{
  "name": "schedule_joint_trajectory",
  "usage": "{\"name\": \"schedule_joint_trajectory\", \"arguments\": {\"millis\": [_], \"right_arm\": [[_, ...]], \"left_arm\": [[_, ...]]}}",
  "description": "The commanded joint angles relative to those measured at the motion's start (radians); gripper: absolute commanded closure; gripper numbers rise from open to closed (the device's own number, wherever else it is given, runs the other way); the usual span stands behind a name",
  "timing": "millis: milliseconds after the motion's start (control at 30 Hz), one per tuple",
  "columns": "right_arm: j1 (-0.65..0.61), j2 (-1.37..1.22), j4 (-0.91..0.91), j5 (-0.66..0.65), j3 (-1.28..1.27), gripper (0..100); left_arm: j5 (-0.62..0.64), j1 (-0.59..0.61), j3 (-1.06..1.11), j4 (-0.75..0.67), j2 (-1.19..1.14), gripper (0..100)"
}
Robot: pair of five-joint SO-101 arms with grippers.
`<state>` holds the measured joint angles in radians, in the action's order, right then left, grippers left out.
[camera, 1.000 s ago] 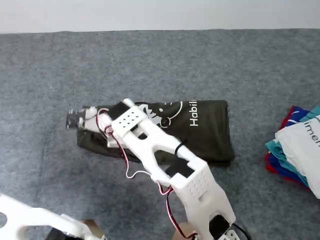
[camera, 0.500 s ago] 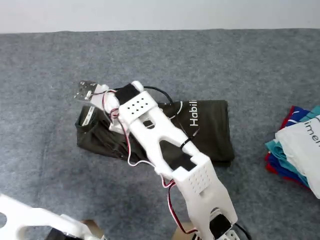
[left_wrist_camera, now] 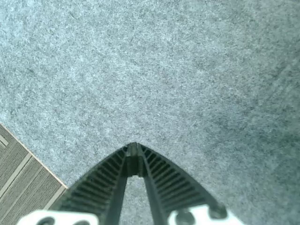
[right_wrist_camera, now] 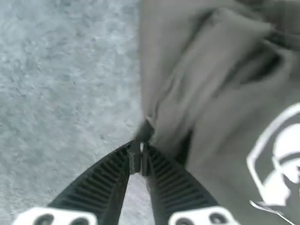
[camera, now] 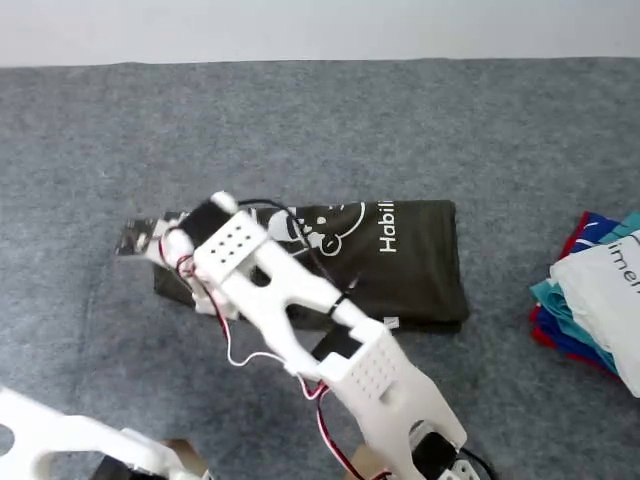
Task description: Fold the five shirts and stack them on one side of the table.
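- Now the dark shirt [camera: 400, 260] lies folded into a rectangle on the grey table [camera: 300, 120], at mid-frame in the high view.
- At the shirt's front edge, toward its left end, sits the right gripper [camera: 140, 240], jaws closed tip to tip. In its wrist view the rumpled cloth edge lies just past the tips, with no cloth visible between them.
- Over bare felt, the left gripper [left_wrist_camera: 135, 154] is closed too and holds nothing.
- At the right edge of the high view is a pile [camera: 590, 300] of white, teal, blue and red shirts, well apart from the dark one. I cannot tell whether they are folded.
- Step, as I judge it: tidying the last fold of the dark shirt.
- Next move, likely: open the jaws, pinch all layers at that edge so the fold holds, and bring the shirt to one side.
- The dark shirt carries white lettering and a line-drawn figure. The white shirt shows dark letters cut off by the frame.
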<state>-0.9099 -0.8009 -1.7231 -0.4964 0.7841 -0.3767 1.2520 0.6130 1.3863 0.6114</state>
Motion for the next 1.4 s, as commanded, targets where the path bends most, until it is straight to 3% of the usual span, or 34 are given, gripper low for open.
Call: {"name": "schedule_joint_trajectory", "arguments": {"millis": [0, 333, 533, 900, 1233, 1367], "right_arm": [[-0.012, -0.031, -0.002, 0.008, 0.043, 98.8], [0.191, -0.082, 0.068, -0.069, 0.044, 98.8], [0.240, -0.012, 0.071, -0.072, 0.044, 98.8], [0.185, 0.102, 0.068, -0.071, 0.044, 98.7], [0.125, 0.051, 0.081, -0.071, 0.101, 98.8], [0.108, 0.015, 0.176, -0.071, 0.137, 98.8]], "left_arm": [[-0.003, -0.005, -0.004, -0.018, 0.025, 100], [-0.005, -0.002, -0.004, -0.018, 0.025, 100], [-0.005, -0.005, -0.004, -0.018, 0.025, 100], [-0.005, -0.008, 0.016, -0.018, 0.025, 100], [-0.005, -0.009, 0.016, -0.025, 0.025, 100], [-0.005, -0.009, 0.016, -0.023, 0.025, 100]]}}
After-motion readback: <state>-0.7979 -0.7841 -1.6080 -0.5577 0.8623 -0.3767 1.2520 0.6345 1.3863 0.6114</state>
